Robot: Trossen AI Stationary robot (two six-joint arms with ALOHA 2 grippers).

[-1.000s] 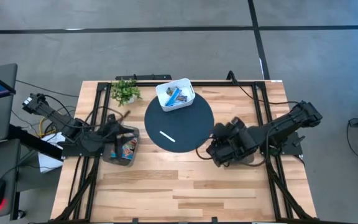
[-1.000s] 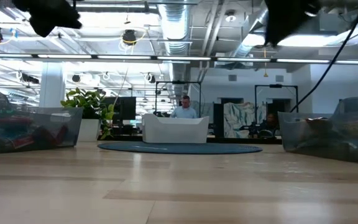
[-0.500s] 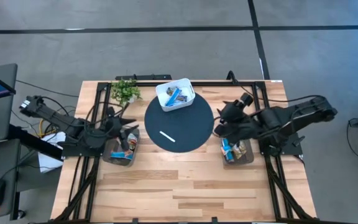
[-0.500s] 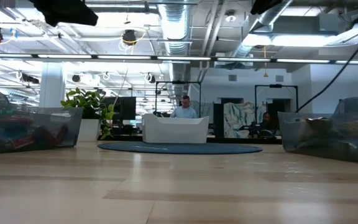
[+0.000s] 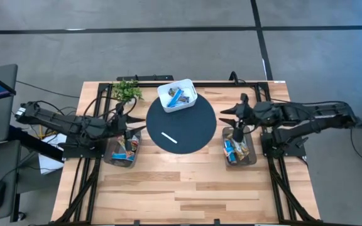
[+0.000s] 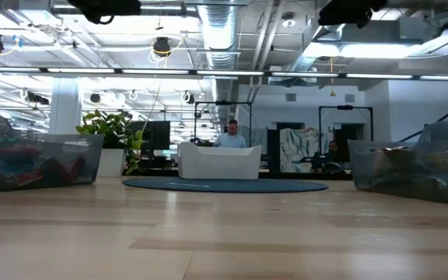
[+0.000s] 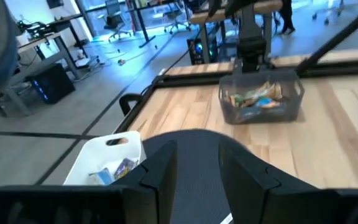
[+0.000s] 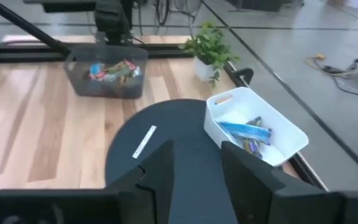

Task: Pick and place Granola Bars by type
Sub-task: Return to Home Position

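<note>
Left pincer (image 7: pixel 196 152) and right pincer (image 8: pixel 196 155): both released, empty. Granola Bars (image 8: pixel 244 130) in white box (image 8: pixel 225 129) lie between them, about equally near, long axes diagonal in the box

No text, brand, number or sign can be read. Wrapper print on the Granola Bars (image 5: pixel 233 150) in the bin (image 5: pixel 254 158) at 3 o'clock is too small.

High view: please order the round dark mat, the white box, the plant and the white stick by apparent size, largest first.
1. round dark mat, clearly the largest.
2. white box.
3. plant, close to the box and perhaps slightly smaller; this ranking is unsure.
4. white stick, clearly the smallest.
</note>
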